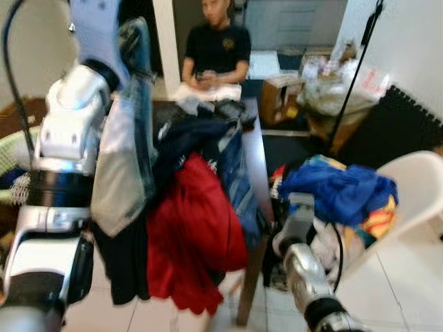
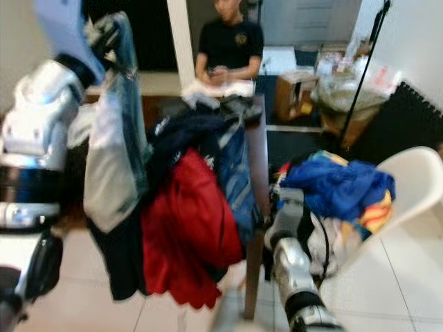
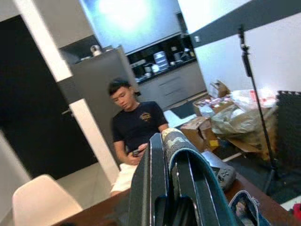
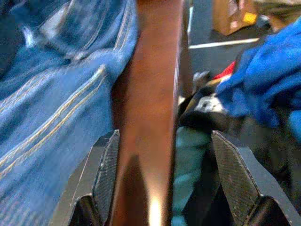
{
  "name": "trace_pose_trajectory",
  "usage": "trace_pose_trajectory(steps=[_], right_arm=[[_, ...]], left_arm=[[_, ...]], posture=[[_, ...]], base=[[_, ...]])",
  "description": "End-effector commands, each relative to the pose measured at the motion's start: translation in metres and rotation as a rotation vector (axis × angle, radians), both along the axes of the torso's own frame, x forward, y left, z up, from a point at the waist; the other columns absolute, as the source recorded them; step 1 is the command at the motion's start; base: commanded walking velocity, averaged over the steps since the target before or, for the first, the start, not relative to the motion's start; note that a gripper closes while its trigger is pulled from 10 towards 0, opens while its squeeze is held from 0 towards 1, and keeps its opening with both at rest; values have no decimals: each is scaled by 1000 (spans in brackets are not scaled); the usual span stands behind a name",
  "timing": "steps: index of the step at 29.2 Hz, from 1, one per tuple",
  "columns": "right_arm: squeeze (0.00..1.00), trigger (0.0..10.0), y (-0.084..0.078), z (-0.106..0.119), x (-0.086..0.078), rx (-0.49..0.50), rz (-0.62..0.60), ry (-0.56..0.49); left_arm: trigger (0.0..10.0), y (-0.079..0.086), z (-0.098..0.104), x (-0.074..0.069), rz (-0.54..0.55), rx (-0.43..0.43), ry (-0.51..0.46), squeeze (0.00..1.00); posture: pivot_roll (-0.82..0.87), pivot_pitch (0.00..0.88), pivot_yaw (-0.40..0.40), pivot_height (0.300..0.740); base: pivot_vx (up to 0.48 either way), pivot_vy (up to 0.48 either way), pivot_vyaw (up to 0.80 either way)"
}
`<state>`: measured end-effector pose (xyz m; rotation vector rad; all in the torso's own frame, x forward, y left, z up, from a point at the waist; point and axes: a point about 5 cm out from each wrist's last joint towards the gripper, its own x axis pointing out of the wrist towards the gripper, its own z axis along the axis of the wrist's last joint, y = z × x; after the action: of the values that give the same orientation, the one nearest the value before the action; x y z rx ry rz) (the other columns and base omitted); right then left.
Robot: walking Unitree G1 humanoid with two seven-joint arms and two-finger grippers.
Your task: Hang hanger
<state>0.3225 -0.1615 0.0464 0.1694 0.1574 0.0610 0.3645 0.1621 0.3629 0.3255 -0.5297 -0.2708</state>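
**Left arm raised with garment; right gripper open over table edge**

Left arm (image 1: 59,173) is lifted high at the robot's left, forearm nearly vertical, silver segments stacked up the frame. A pale grey-and-teal garment (image 1: 124,159) hangs down from near the top of that arm, draping beside the forearm. In the left wrist view the left gripper (image 3: 171,188) has its black fingers closed together on a fold of dark teal fabric (image 3: 197,174). A hanger itself cannot be made out; it is either hidden in the cloth or lost in blur.

Right arm (image 1: 308,277) is low, bent, reaching forward toward the table corner. The right gripper (image 4: 164,179) has its fingers (image 4: 106,174) spread wide, holding nothing, straddling the dark brown edge of the wooden table (image 4: 150,94). Blue jeans (image 4: 56,94) lie on one side of that edge.

On the table: a heap of clothes, with a red garment (image 1: 194,235) hanging over the near side, dark pieces and denim beside it. A white chair (image 1: 415,187) at the robot's right carries a blue garment (image 1: 339,187) on a mixed pile.

A person in a dark T-shirt (image 1: 216,48) sits at the far end of the table, hands together. Cardboard boxes (image 1: 280,97) and a black stand (image 1: 353,76) are beyond.
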Motion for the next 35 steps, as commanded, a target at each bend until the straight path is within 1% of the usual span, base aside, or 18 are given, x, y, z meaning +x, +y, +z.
trace_pose_trajectory(steps=[1, 3, 4, 5, 6, 7, 8, 10, 12, 17, 18, 25, 26, 27, 32, 33, 34, 35], right_arm=[[0, 10000, 3, -2, -2, 12, -3, 6], [0, 10000, 3, -2, -2, 12, -3, 6], [0, 10000, 2, -3, -2, 12, -6, 4], [0, 10000, 2, -3, -2, 12, -6, 4], [0, 10000, 2, -2, -2, 14, -11, -1], [0, 10000, 2, -2, -2, 14, -11, -1], [0, 10000, 1, -1, -2, 16, -16, -7], [0, 10000, 1, -1, -2, 16, -16, -7], [0, 10000, 0, 1, -1, 19, -19, -14], [0, 10000, 2, 1, 0, 19, -14, -15], [0, 10000, 2, 1, 0, 19, -12, -16], [0, 10000, 2, 2, 0, 19, -11, -16], [0, 10000, 2, 1, 0, 18, -10, -13], [0, 10000, 2, 0, -1, 17, -8, -9], [0, 10000, 2, 0, -1, 16, -7, -7], [0, 10000, 2, -1, -1, 16, -7, -5], [0, 10000, 2, -1, -1, 16, -7, -5], [0, 10000, 3, 1, 0, 18, -7, -9]], left_arm=[[10000, -17, -23, -3, -146, 166, 82, 0], [10000, -17, -23, -3, -146, 166, 82, 0], [10000, -27, -38, -6, -233, 267, 133, 0], [10000, -27, -38, -6, -233, 267, 133, 0], [10000, -34, -52, -10, -293, 355, 179, 0], [10000, -34, -52, -10, -293, 355, 179, 0], [10000, -34, -64, -10, -294, 409, 227, 0], [10000, -34, -64, -10, -294, 409, 227, 0], [10000, -21, -77, -4, -204, 418, 277, 0], [10000, -13, -85, -3, -187, 437, 325, 0], [10000, -14, -87, -6, -230, 426, 355, 1000], [10000, -17, -89, -14, -311, 425, 393, 1000], [10000, -13, -93, -18, -337, 467, 442, 1000], [10000, -11, -95, -26, -407, 484, 500, 0], [10000, -11, -94, -35, -482, 473, 538, 0], [10000, -16, -87, -45, -581, 427, 538, 0], [10000, -16, -87, -45, -581, 427, 538, 0], [10000, -27, -73, -51, -644, 306, 447, 0]], posture=[[71, 0, 23, 740], [71, 0, 23, 740], [71, 0, 23, 740], [71, 0, 23, 740], [71, 0, 24, 740], [71, 0, 24, 740], [71, 0, 22, 740], [71, 0, 22, 740], [78, 0, 15, 740], [80, 0, 12, 740], [79, 0, 13, 740], [80, 0, 11, 740], [80, 0, 11, 740], [82, 0, 11, 740], [83, 0, 11, 740], [86, 0, 9, 740], [86, 0, 9, 740], [90, 0, 11, 740]], base=[[334, 0, 0], [334, 0, 0], [315, 0, 0], [315, 0, 0], [0, 0, 0], [0, 0, 0], [0, 0, 0], [0, 0, 0], [0, 0, 0], [0, 0, 0], [0, 0, 0], [0, 0, 0], [0, 0, 0], [0, 0, 0], [0, 0, 0], [0, 0, 0], [0, 0, 0], [0, 0, 0]])
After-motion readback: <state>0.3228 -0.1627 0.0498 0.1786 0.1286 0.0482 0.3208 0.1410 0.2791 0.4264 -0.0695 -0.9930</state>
